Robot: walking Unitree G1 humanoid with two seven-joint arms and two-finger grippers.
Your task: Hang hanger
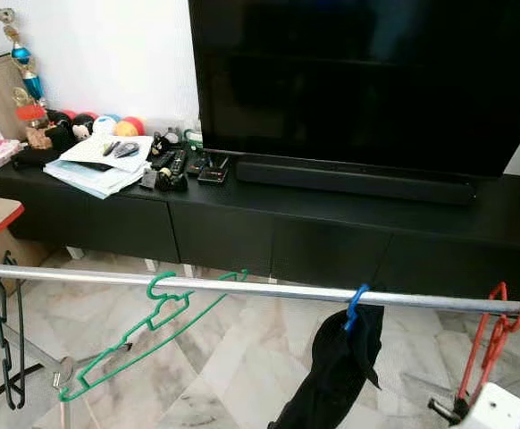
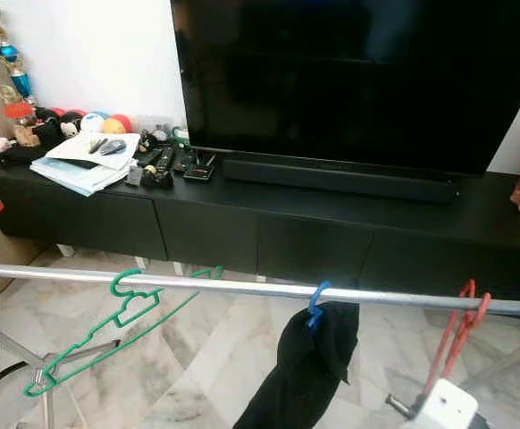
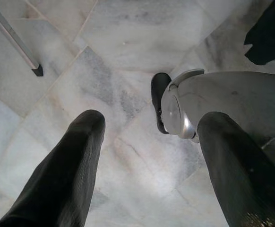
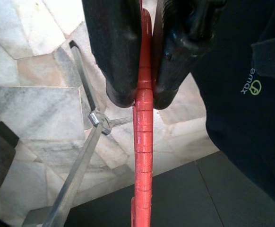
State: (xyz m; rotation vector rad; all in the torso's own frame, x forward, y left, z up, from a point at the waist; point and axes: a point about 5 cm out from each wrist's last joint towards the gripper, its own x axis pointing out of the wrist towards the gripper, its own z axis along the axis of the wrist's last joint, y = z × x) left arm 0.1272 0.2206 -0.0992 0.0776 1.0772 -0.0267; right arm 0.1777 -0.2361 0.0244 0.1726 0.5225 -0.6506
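Four hangers hung on the rail [image 1: 242,288]: black hanger, green hanger [image 1: 153,331], blue hanger [image 1: 356,306], and red hanger [image 1: 492,340], pinched by the right gripper [image 4: 140,97]; left gripper [image 3: 147,156] spread, empty.

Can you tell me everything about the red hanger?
The red hanger looks like thin plastic, with small ridges along the bar seen in the right wrist view. Its hook curls over the silver rail near the rail's right end, and the body slants down and to the left from there. The right gripper pinches its bar between two black fingers, shut tight on it. No clothes hang on it. A dark garment on a blue hanger hangs on the rail to its left, apart from it.
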